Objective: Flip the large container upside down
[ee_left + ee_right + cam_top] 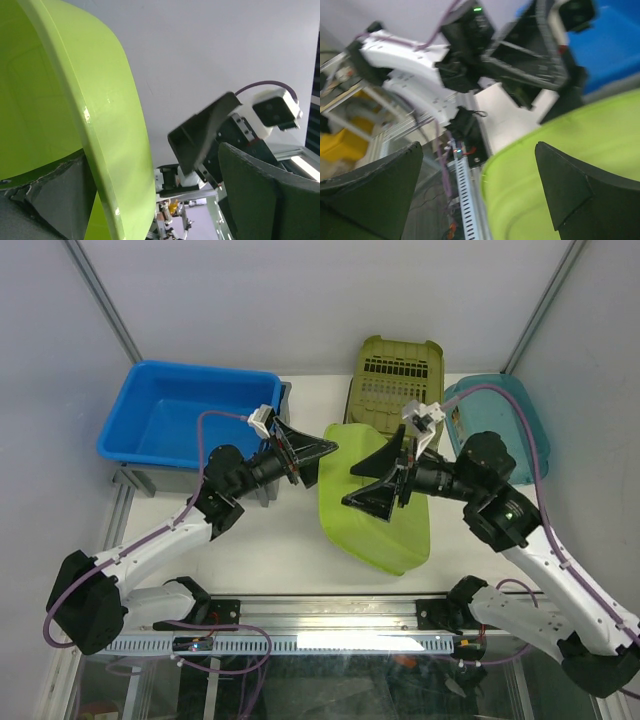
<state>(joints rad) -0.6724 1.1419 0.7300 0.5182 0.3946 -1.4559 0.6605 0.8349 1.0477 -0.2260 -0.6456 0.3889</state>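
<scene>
1. The large container (145,480) is the lime-green tub at the centre, in plain view.
2. Which way it is facing, I cannot tell.
3. Left gripper (312,455) is gaping wide, straddling the lime-green tub (375,510) rim.
4. Right gripper (381,480) is spreading wide over that tub.

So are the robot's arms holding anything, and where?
Nothing looks gripped. Both are open: the left tool straddles the rim of the lime-green tub, and the right tool hovers over it.
</scene>
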